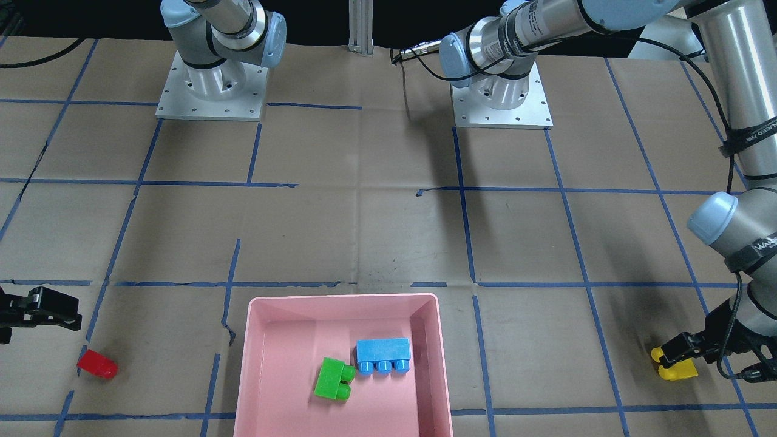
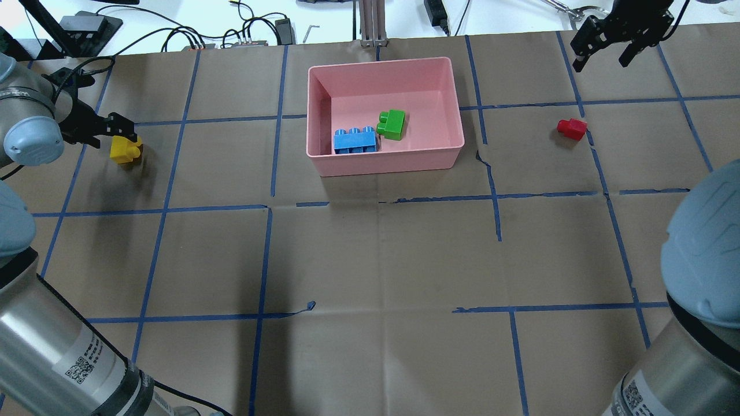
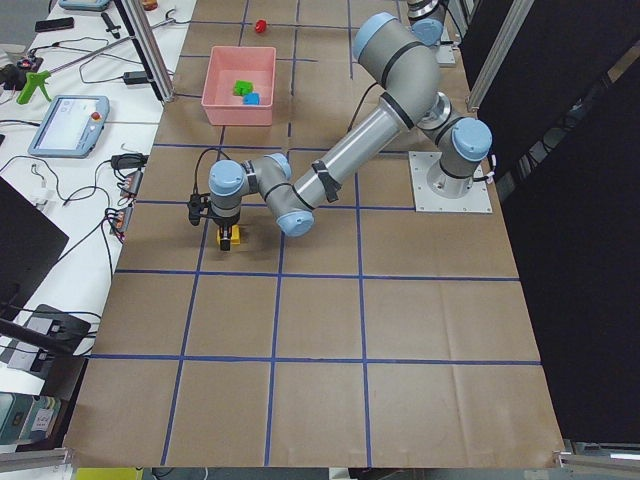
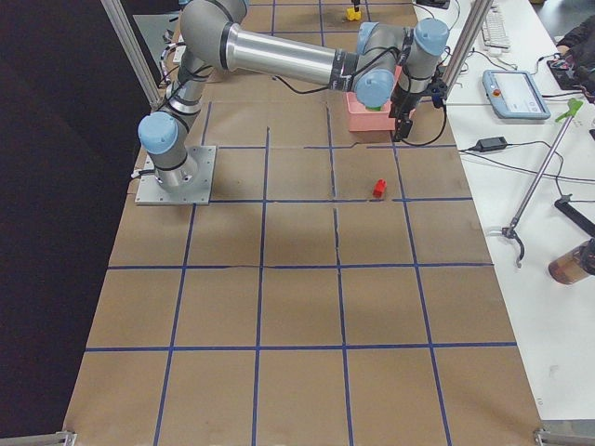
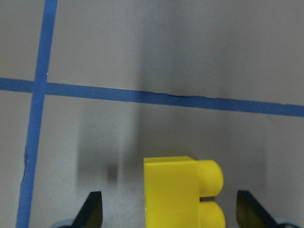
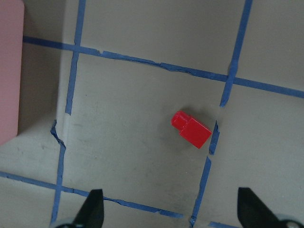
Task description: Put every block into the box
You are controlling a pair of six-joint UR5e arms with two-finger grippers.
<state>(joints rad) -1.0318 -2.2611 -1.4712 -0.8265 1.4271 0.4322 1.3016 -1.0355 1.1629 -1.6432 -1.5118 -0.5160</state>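
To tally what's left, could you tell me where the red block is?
In the overhead view the red block lies on the table right of the pink box, beside blue tape.

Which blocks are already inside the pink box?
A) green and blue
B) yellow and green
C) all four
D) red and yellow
A: the green block and the blue block lie in the pink box, while the red block and the yellow block sit outside it.
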